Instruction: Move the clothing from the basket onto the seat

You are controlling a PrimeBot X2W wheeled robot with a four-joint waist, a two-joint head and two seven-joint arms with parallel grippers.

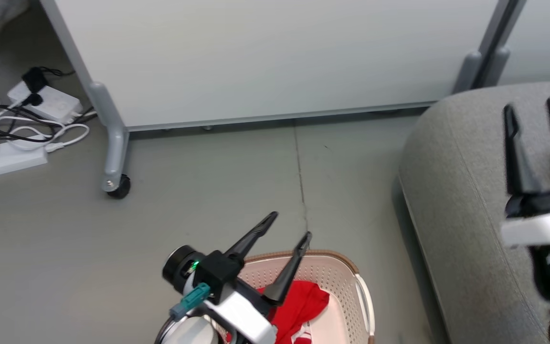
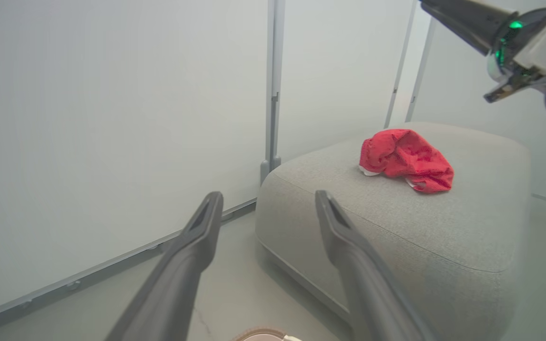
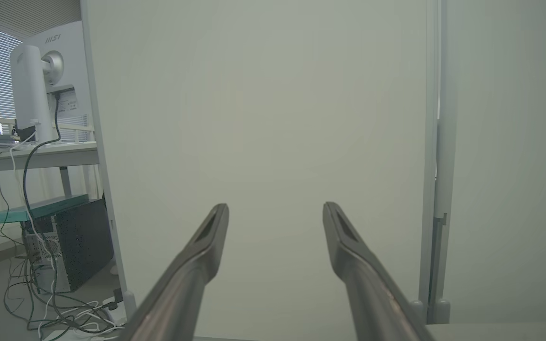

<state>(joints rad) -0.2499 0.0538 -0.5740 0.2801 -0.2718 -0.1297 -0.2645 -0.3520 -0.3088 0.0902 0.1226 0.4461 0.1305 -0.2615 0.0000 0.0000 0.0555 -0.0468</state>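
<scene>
The pale panel [image 1: 265, 57] is the largest item. It is flat, smooth and matt, is held in a grey metal frame, and stands ahead of both my finger pairs. Its black caster [image 1: 120, 186] rests on the floor [image 1: 208, 191], beyond and left of my left fingertips. The floor is smooth grey, with one thin seam running from those fingertips to the panel.

The seat [image 2: 396, 227] is a grey woven-fabric cushion with rounded corners and a stitched seam below its top edge. It lies ahead and right of my left fingers and below my right fingers. The red garment on the seat [image 2: 405, 161] is crumpled, thin and white-edged, and lies well past my left fingertips.

The basket [image 1: 346, 272] is cream perforated plastic with a brown woven-look rim and sits beneath my left fingers. The red garment in the basket [image 1: 303, 298] is soft and folded, and lies under the base of those fingers.

My left gripper [image 1: 290, 227] is tilted over the basket's far rim. Its fingers point forward and rightward, are spread wide, and hold nothing. My right gripper [image 1: 530, 106] is raised above the seat and faces the panel. Its fingers are also spread wide and hold nothing.

White power strips and tangled cables [image 1: 26, 124] lie far left of my left fingers.
</scene>
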